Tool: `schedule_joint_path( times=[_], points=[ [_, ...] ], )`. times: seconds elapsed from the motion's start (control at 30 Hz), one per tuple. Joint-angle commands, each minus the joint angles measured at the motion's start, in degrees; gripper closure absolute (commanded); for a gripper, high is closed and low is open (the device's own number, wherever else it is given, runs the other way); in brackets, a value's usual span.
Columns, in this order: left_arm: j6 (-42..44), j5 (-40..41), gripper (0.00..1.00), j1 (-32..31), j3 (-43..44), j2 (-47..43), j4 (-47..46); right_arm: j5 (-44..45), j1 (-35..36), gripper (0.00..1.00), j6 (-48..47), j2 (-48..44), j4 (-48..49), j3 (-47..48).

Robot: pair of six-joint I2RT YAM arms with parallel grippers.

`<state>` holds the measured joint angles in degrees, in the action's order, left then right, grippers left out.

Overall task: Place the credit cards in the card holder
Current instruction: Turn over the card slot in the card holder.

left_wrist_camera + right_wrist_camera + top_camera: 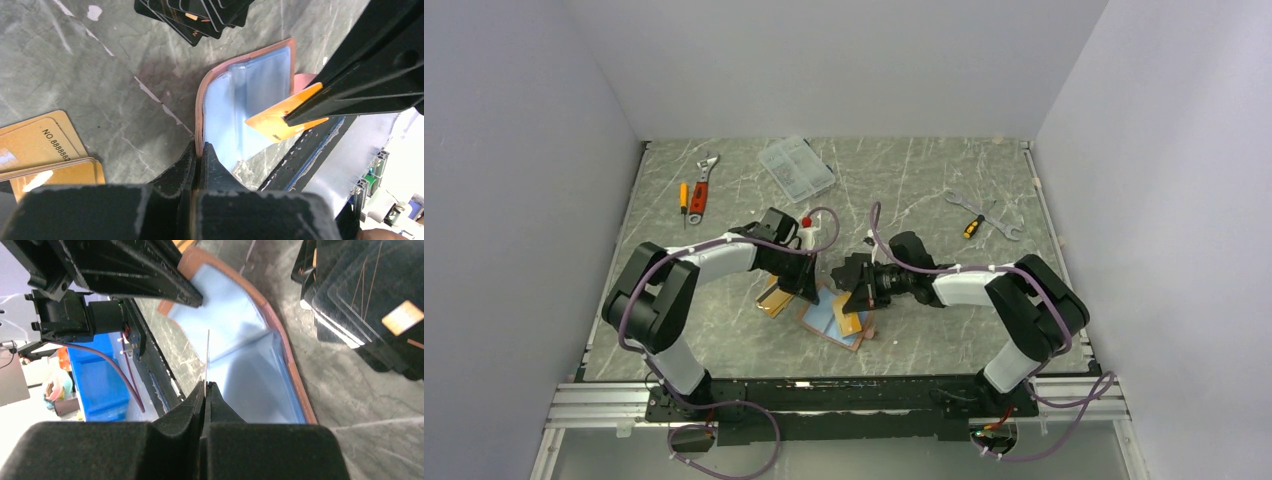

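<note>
The pink card holder (826, 318) lies open, its pale-blue inside up. My left gripper (812, 290) is shut on the holder's pink rim (199, 107), seen close in the left wrist view (200, 150). My right gripper (854, 305) is shut on an orange-gold credit card (277, 119) and holds it tilted over the blue pocket (250, 90). In the right wrist view (205, 385) that card shows edge-on (207, 355) above the holder (250, 370). Two more gold cards (35, 145) lie stacked on the table left of the holder (774, 298).
Black flat pieces (195, 15) lie just beyond the holder (360, 290). A small red thing shows behind the left gripper. A clear compartment box (796, 168), a wrench and screwdriver (696, 192) and more tools (984, 215) lie at the back.
</note>
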<state>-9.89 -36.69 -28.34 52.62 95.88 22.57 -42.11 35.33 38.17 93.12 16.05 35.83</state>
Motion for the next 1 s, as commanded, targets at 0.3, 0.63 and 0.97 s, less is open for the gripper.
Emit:
schedule_joint_path(
  times=[0.3, 0.63, 0.97],
  points=[
    [-12.52, -4.59, 1.00, 0.08, -2.64, 4.42, -6.18, 0.75, 1.77, 1.00, -0.31, -2.01, -3.83, 0.41],
    [-8.19, -8.51, 0.81, 0.84, -6.30, 1.54, -10.57, 2.94, 2.81, 1.00, -3.58, 2.43, -11.83, 3.55],
    [2.48, -10.12, 0.54, 3.40, -5.15, -2.83, -5.11, 8.44, 5.28, 1.00, -3.96, 1.61, -14.45, -0.76]
  ],
)
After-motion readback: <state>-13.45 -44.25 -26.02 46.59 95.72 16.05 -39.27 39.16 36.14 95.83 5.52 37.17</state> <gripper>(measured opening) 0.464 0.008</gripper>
